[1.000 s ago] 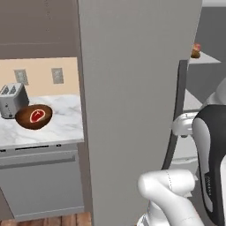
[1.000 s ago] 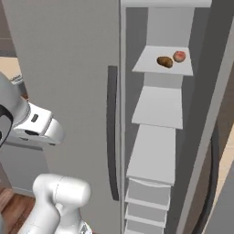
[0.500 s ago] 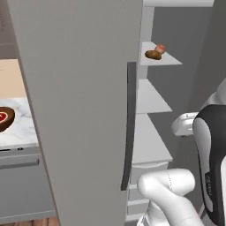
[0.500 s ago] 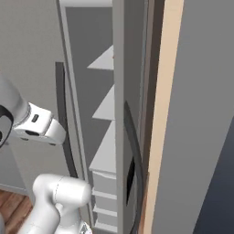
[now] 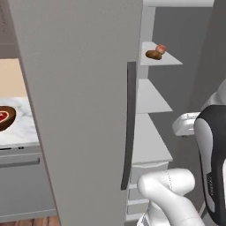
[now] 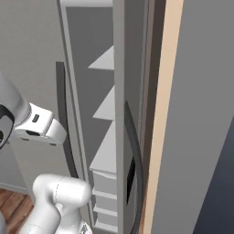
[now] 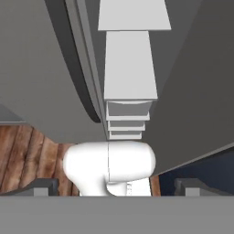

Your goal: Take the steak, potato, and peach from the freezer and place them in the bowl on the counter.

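Already in the bowl (image 5: 12, 115), at the far left edge of the left base view: the steak (image 5: 3, 118), red with a pale rim. Bowl standing on the white marble tabletop (image 5: 22, 132), just left of the freezer. So, by judgement, one thing of three done.

Still to fetch: the potato (image 5: 153, 54) and the peach (image 5: 161, 47). Both on a high shelf (image 5: 171, 61) inside the freezer, close together and perhaps touching, with the peach behind the potato and a little to its right. Below them, more pale shelves with nothing seen on them, and drawers at the bottom.

Freezer door (image 5: 79, 110) standing open, wide and grey, with its dark handle (image 5: 128, 128) along the near edge. To the right of the shelves, seen from the left base view.

Tool (image 7: 118, 187) wide open and holding nothing: two dark fingertips (image 7: 43, 186) far apart at the bottom of the hand view. Pointing down along the front of the freezer, toward the lower shelves, the drawers and the wooden floor (image 7: 27, 155). Well apart from the high shelf.

Probably next: raising the tool to that shelf and taking the potato or the peach. Two fetches and two placings left, as far as can be judged.
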Motion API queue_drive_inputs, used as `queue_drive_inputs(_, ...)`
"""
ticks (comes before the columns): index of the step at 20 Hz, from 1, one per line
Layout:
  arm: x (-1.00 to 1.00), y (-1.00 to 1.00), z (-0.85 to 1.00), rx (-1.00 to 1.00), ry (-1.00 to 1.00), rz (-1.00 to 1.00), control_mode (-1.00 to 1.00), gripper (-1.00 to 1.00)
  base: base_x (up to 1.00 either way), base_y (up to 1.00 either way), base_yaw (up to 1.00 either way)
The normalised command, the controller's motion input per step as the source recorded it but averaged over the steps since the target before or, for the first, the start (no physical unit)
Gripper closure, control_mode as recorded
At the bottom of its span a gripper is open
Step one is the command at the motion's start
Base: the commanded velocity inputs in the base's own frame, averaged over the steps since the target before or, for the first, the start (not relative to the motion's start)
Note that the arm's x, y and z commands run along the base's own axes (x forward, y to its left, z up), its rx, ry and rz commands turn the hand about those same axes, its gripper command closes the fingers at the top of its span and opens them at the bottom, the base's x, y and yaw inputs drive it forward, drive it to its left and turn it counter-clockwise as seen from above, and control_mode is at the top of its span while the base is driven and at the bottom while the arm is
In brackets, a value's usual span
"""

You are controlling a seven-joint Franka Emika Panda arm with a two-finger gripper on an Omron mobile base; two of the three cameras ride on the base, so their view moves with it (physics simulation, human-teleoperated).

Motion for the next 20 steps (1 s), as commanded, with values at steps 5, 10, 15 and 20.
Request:
queue_drive_inputs(5, 0.00, 0.00, 0.00, 0.00, 0.00, 0.00, 1.00, -1.00, 0.21, -0.33, -0.04)
queue_drive_inputs(10, 0.00, 0.00, 0.00, 0.00, 0.00, 0.00, 1.00, -1.00, 0.41, -0.17, -0.09)
queue_drive_inputs(15, 0.00, 0.00, 0.00, 0.00, 0.00, 0.00, 1.00, -1.00, 0.54, -0.16, -0.09)
queue_drive_inputs(20, 0.00, 0.00, 0.00, 0.00, 0.00, 0.00, 1.00, -1.00, 0.73, -0.11, -0.05)
